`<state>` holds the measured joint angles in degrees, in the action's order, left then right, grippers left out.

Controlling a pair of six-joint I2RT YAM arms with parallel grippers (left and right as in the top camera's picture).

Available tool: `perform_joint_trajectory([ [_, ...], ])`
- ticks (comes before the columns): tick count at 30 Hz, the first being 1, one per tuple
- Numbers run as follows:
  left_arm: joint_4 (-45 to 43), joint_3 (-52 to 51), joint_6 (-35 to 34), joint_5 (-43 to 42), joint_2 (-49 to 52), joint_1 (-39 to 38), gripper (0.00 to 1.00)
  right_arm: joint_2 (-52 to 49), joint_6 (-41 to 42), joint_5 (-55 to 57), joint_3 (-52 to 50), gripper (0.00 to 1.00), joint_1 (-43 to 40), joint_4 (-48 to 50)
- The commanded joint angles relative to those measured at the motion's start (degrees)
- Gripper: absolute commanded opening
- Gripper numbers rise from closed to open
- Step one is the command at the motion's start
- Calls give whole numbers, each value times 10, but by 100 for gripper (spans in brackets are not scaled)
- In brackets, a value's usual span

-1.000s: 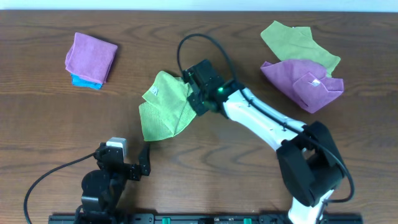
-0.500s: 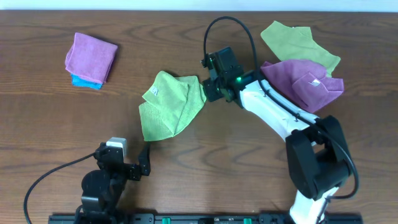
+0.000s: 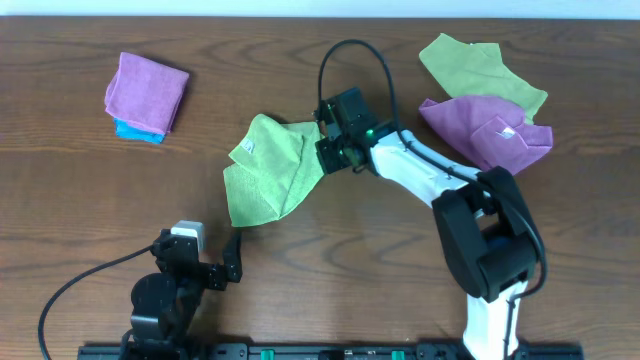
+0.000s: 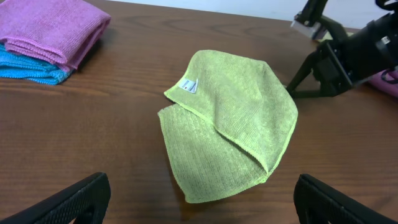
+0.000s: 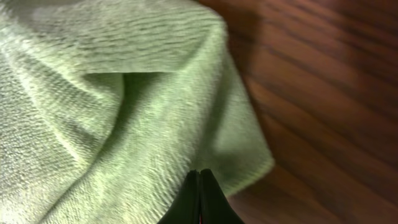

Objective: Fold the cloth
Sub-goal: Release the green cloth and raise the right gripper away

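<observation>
- Two arms share the job. The right gripper (image 3: 324,154) sits with its jaws pressed fully together at the right-hand edge of the cloth (image 3: 272,170), and the fabric's edge is clamped between them.
- The left gripper (image 4: 200,208) stands spread wide and empty, raised at the front of the table (image 3: 90,190), short of the cloth's near edge.
- The step in hand looks like shifting that right edge. To do it well, the jaws would need to have closed on one clean corner rather than a bunched hem. They should stay low to the wood, so that the lift carries one layer across to meet the far edge squarely.
- The cloth lies at mid-table, just left of the right gripper. It is lime green and nubbly, and only loosely doubled. An upper flap laps diagonally over a lower one, the edges do not match and the right side is rounded. The small white tag (image 4: 189,85) shows at the upper flap's left corner.
</observation>
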<state>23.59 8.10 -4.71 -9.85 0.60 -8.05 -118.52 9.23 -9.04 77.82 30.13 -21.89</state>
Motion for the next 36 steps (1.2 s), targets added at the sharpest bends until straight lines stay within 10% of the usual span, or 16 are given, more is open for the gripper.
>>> perform_joint_trajectory([
  [1,1,-12,-6,9,-3,-2,96,-12,10,-7,-2,1,13,9],
  [10,1,-12,-6,9,-3,-2,95,-35,11,17,-2,1,17,-19],
  [25,1,-12,-6,9,-3,-2,95,-29,118,360,61,1,-21,-286],
  [36,1,-12,-6,9,-3,-2,95,-25,147,340,165,1,-16,-429],
])
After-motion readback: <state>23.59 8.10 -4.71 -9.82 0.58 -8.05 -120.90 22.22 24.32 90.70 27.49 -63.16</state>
